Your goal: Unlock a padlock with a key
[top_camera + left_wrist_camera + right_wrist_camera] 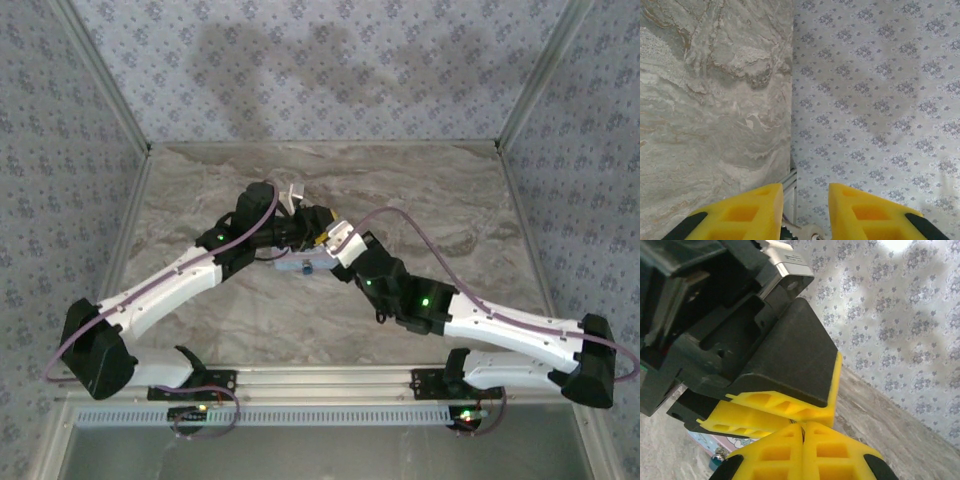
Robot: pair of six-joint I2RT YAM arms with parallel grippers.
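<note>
Padlock, probably the small dark thing (718, 459) beside the light-blue tin (702, 441), lies mid-desk (420, 200) just below and left of the right tool (802, 427), long axis unclear. That tool is pinched shut, a small thin thing, probably the key, visible between. Left tool (805, 190) crosses above, fingers partly apart around a metal bit (800, 231); I cannot tell whether it grips.

Grey marbled table (430, 200); light-blue tin (305, 268) lying flat near centre.

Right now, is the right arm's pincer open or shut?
Shut: the right pincer has its yellow fingers pressed together, only a small thin thing between them.
</note>
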